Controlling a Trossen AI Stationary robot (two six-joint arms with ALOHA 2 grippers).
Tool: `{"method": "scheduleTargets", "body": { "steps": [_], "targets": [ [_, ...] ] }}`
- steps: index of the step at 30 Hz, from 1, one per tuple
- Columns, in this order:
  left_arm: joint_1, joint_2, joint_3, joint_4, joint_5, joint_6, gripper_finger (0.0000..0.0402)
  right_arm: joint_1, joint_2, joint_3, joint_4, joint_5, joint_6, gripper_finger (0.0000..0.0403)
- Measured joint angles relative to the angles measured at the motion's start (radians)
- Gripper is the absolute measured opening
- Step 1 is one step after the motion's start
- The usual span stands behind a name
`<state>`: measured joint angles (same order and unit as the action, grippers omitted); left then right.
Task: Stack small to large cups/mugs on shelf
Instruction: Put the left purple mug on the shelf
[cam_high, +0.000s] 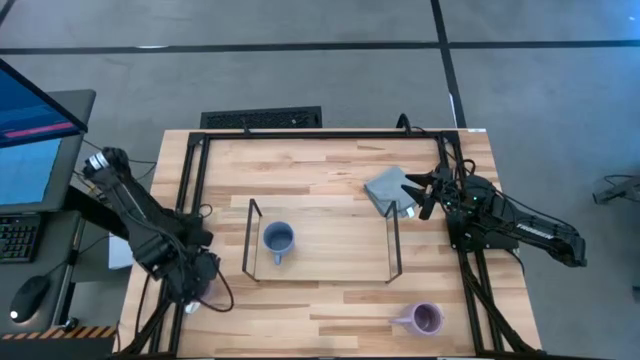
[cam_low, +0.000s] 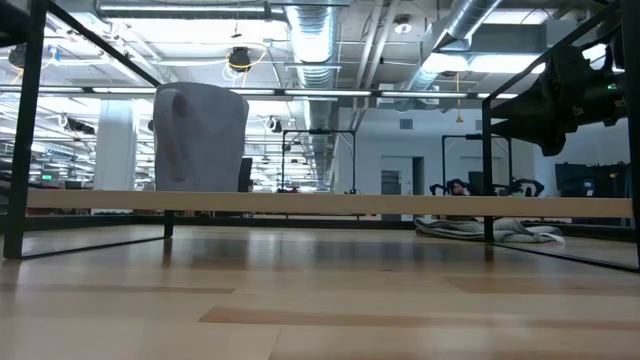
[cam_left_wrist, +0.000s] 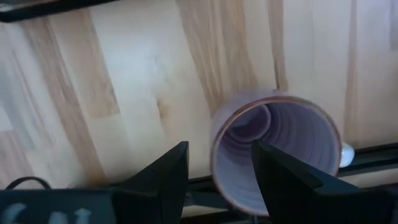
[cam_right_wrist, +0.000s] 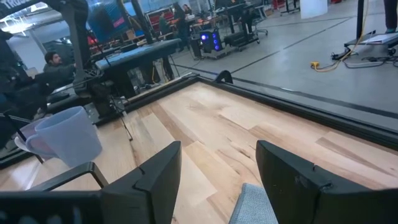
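Wooden table (cam_high: 330, 300) carries the shelf (cam_high: 330, 245) with a blue-grey mug (cam_high: 278, 239) on its left end. Left gripper (cam_left_wrist: 217, 165), released, straddles a lavender mug's (cam_left_wrist: 277, 152) rim at the near-left edge; right gripper (cam_right_wrist: 217, 171), released, hovers over grey cloth (cam_high: 388, 189). Another lavender mug (cam_high: 425, 318) sits near right.

Left arm (cam_high: 150, 225): a chain of matte black, rounded segments, with thin black cables looping around its lower end. Right arm (cam_high: 520, 225): showing the same black housings, a faint pale marking running along its long outer link, and black cabling bunching at the wrist. Left gripper (cam_left_wrist: 217, 171): two flat, wedge-shaped dark fingers (cam_left_wrist: 163, 177) with angular edges. Right gripper (cam_right_wrist: 217, 174): presenting an identical pair of broad dark fingers (cam_right_wrist: 292, 177), their surfaces plain and unmarked.
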<state>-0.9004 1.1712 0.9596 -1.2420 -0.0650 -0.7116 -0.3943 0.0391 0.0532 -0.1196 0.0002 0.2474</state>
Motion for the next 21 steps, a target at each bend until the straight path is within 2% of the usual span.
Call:
{"method": "scheduleTargets", "body": {
  "steps": [10, 16, 21],
  "targets": [
    [-0.039, 0.011, 0.0, 0.014, -0.004, -0.108, 0.0167, 0.0, 0.0, 0.0, 0.0, 0.0, 0.016, 0.023],
    [-0.062, 0.011, -0.027, 0.059, -0.054, -0.132, 0.0167, 0.0, 0.0, 0.0, 0.0, 0.0, 0.016, 0.023],
    [-0.063, 0.003, -0.112, 0.143, 0.032, -0.162, 0.0167, 0.0, 0.0, 0.0, 0.0, 0.0, 0.016, 0.023]
  ]
}}
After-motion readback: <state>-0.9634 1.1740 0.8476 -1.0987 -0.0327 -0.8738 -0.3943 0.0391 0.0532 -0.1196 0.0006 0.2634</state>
